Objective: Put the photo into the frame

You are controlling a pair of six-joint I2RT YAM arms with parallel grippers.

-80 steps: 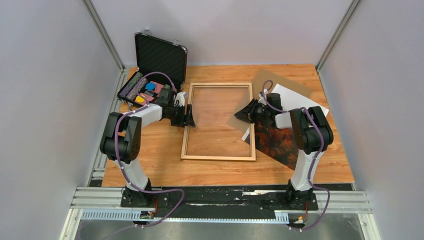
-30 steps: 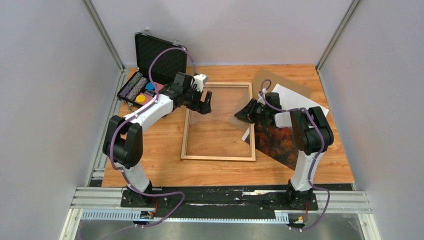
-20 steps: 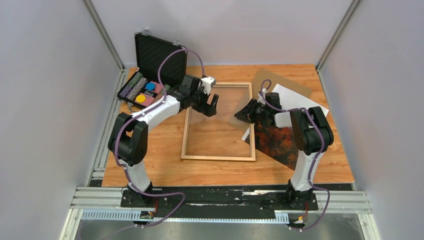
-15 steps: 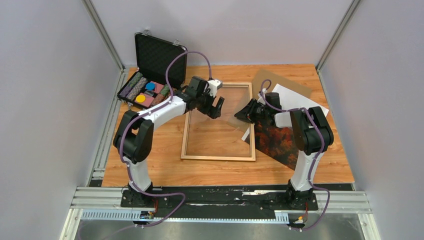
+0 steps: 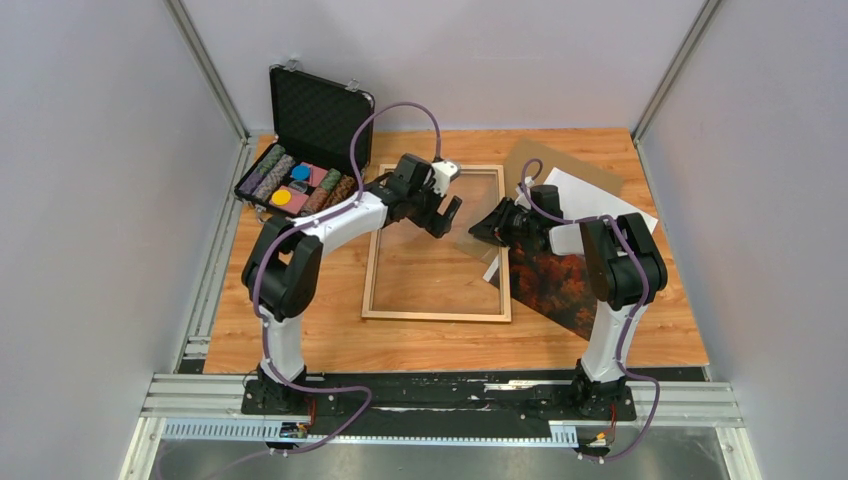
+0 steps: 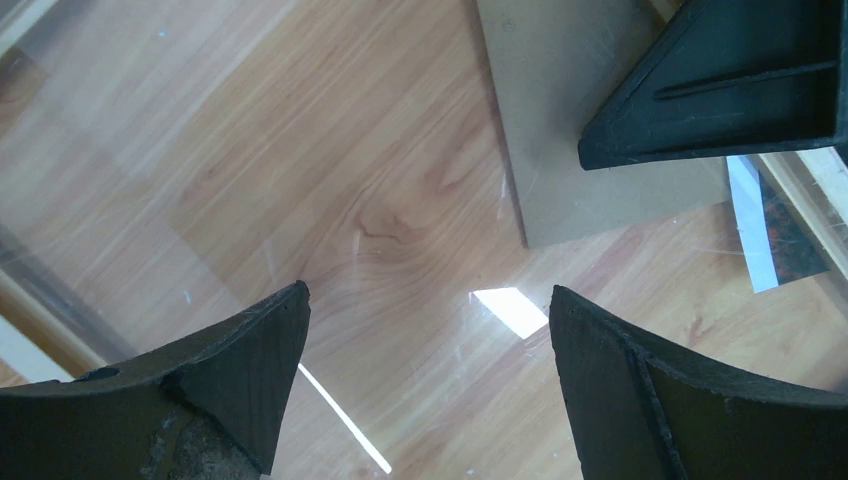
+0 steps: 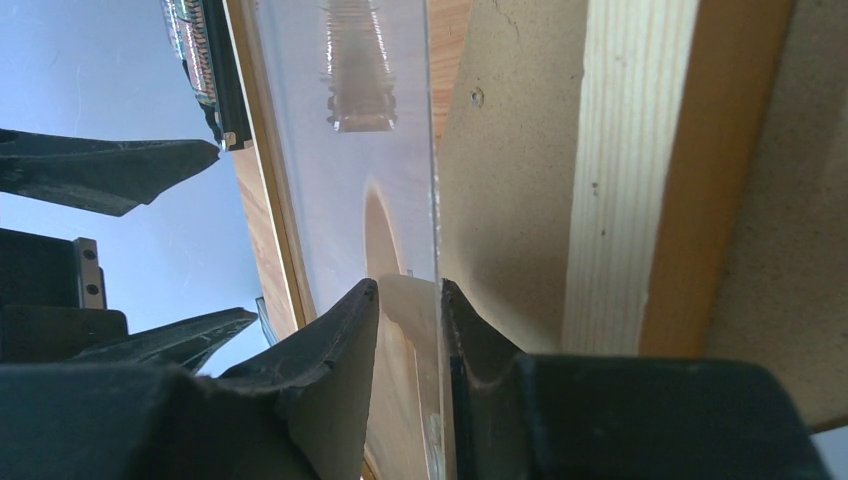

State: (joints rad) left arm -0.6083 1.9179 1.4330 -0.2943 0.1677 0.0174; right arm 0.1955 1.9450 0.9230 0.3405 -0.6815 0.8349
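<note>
- Frame (image 5: 437, 315) flat on the counter (image 5: 330, 340), long axis running away from the arms, below the left gripper (image 5: 447, 215).
- Photo (image 5: 548, 280) lies skewed diagonally, picture side up, right of the right gripper (image 5: 480, 232).
- Left arm is stretched forward, gripper spread wide; the right gripper pinches the clear sheet's (image 7: 340, 150) edge.

Your walled work cell, seen from above.
You have pale grey walls (image 5: 90, 200) left, right and top, a wood-grain table (image 5: 330, 342) at centre, and aluminium rails (image 5: 190, 396) along the bottom edge.
</note>
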